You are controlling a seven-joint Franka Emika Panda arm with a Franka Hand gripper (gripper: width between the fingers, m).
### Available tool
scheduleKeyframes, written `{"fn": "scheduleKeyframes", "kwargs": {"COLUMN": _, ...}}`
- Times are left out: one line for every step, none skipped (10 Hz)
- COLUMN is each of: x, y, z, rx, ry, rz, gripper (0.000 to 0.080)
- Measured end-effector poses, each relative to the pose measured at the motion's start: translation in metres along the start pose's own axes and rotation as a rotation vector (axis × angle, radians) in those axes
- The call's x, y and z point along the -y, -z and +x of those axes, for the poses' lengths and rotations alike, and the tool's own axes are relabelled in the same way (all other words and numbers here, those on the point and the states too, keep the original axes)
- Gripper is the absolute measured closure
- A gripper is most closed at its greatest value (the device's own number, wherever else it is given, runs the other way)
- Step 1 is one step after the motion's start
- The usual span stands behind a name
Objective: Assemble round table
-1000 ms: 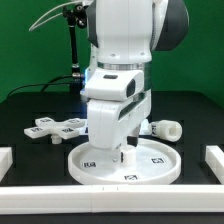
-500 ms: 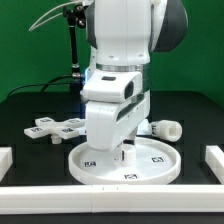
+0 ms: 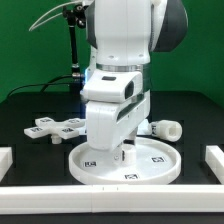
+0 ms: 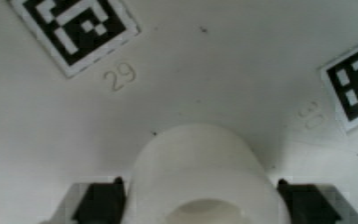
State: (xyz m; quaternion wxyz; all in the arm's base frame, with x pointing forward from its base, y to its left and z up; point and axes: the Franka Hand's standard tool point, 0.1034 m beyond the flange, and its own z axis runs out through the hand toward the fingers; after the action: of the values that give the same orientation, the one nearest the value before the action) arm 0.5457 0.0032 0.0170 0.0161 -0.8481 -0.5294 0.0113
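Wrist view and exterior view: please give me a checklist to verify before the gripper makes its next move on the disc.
1. Central hub sits between the gripper's fingers: ok.
2. Fingers pressing firmly on the hub: cannot tell.
3. Large rimmed disc lies flat: ok.
4. Short cylindrical post lies apart from the disc, not under the arm: ok.
5. Lobed cross piece lies apart from the disc: ok.

disc (image 3: 160, 165): white, face with tags and numbers | square tags (image 4: 82, 28): black-and-white block pattern, on disc | hub (image 4: 199, 165): white, unmarked | post (image 3: 165, 128): white | cross piece (image 3: 55, 128): white, black-and-white tags | table surface (image 3: 30, 110): black | rails (image 3: 214, 160): white | arm (image 3: 120, 40): white, black joint | backdrop (image 3: 30, 50): green
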Motion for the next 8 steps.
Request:
{"fn": "scheduleKeyframes", "kwargs": {"x": -0.007, "y": 0.001, "z": 0.016, "rx": -0.01, "ry": 0.012, "rz": -0.005, "gripper": 0.0392}}
{"fn": "scheduleKeyframes", "kwargs": {"x": -0.011, "y": 0.002, "z": 0.028, "rx": -0.019, "ry": 0.006, "rz": -0.011, "gripper": 0.0392}}
{"fn": "scheduleKeyframes", "kwargs": {"x": -0.012, "y": 0.001, "z": 0.037, "rx": -0.024, "ry": 0.008, "rz": -0.012, "gripper": 0.0392}}
{"fn": "scheduleKeyframes", "kwargs": {"x": -0.012, "y": 0.0, "z": 0.045, "rx": -0.026, "ry": 0.008, "rz": -0.014, "gripper": 0.0392}}
{"fn": "scheduleKeyframes", "kwargs": {"x": -0.011, "y": 0.0, "z": 0.048, "rx": -0.026, "ry": -0.002, "rz": -0.013, "gripper": 0.0392}}
{"fn": "scheduleKeyframes", "kwargs": {"x": -0.009, "y": 0.0, "z": 0.051, "rx": -0.027, "ry": -0.016, "rz": -0.013, "gripper": 0.039}}
{"fn": "scheduleKeyframes", "kwargs": {"x": -0.009, "y": 0.0, "z": 0.052, "rx": -0.026, "ry": -0.018, "rz": -0.014, "gripper": 0.039}}
{"fn": "scheduleKeyframes", "kwargs": {"x": -0.009, "y": 0.0, "z": 0.051, "rx": -0.026, "ry": -0.018, "rz": -0.014, "gripper": 0.039}}
